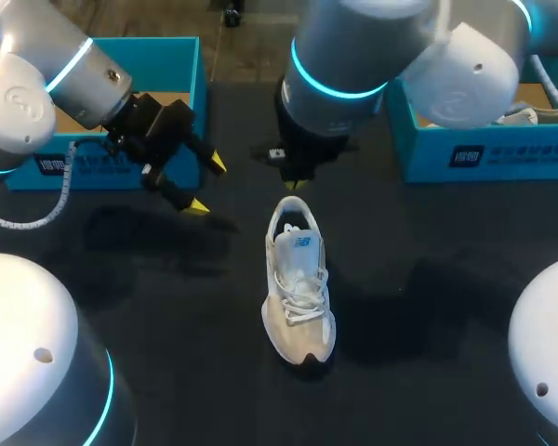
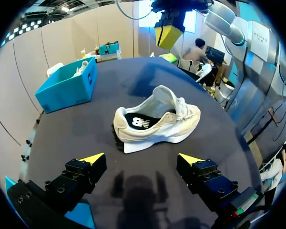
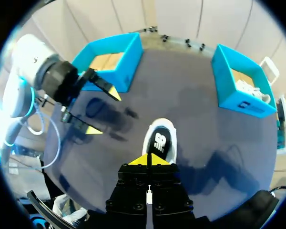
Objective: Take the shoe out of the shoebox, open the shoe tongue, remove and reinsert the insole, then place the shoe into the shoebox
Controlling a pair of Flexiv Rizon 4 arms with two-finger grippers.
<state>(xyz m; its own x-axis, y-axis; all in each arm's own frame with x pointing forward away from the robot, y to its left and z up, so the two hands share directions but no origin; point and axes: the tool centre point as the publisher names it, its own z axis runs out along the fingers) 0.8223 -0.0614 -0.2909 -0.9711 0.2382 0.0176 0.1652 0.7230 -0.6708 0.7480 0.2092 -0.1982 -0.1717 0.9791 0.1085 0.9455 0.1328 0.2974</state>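
A cream sneaker [image 1: 298, 290] stands upright mid-table with its heel toward the far side, its laces tied and a dark insole [image 2: 139, 122] showing in the opening. My right gripper [image 1: 296, 182] hangs shut and empty just above and behind the heel; in its own view the joined yellow tips [image 3: 148, 160] sit over the shoe [image 3: 160, 141]. My left gripper [image 1: 207, 184] is open, off the shoe's left side and apart from it. In the left wrist view, the sneaker [image 2: 157, 121] lies ahead of that gripper's spread fingers [image 2: 142, 160].
A blue shoebox [image 1: 188, 65] stands at the far left behind my left arm. A second blue shoebox [image 1: 465, 149] at the far right holds another pale shoe [image 1: 525, 115]. Dark tabletop [image 1: 167, 307] surrounds the sneaker.
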